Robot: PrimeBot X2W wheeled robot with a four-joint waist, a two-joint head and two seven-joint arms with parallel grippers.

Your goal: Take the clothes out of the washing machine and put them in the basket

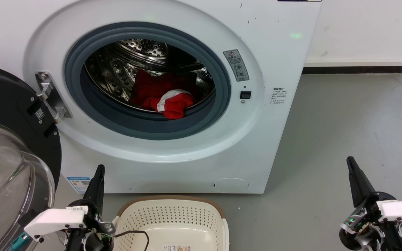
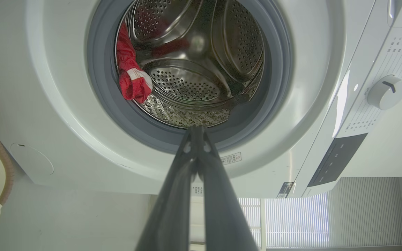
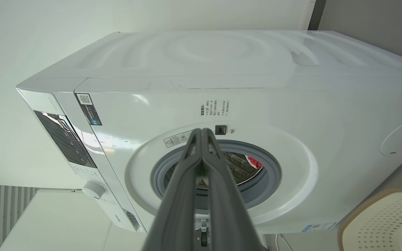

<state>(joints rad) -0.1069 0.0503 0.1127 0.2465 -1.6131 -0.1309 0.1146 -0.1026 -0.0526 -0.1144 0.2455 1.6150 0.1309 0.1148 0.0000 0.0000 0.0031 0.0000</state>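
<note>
The white washing machine [image 1: 173,153] stands ahead, its round porthole uncovered. Red clothes [image 1: 162,94] with a white stripe lie at the front of the steel drum, one fold resting on the grey gasket; they also show as clothes [image 2: 131,78] and clothes [image 3: 255,161] in the wrist views. The cream basket [image 1: 173,223] sits on the floor in front of the machine. My left gripper [image 1: 99,171] is shut and empty, low beside the basket's left side. My right gripper [image 1: 350,161] is shut and empty, off to the right over the floor.
The black-rimmed glass door [image 1: 9,150] hangs swung out at the left, close to my left arm. Grey floor [image 1: 344,132] stretches to the machine's right, up to a white wall with a dark skirting strip [image 1: 354,69].
</note>
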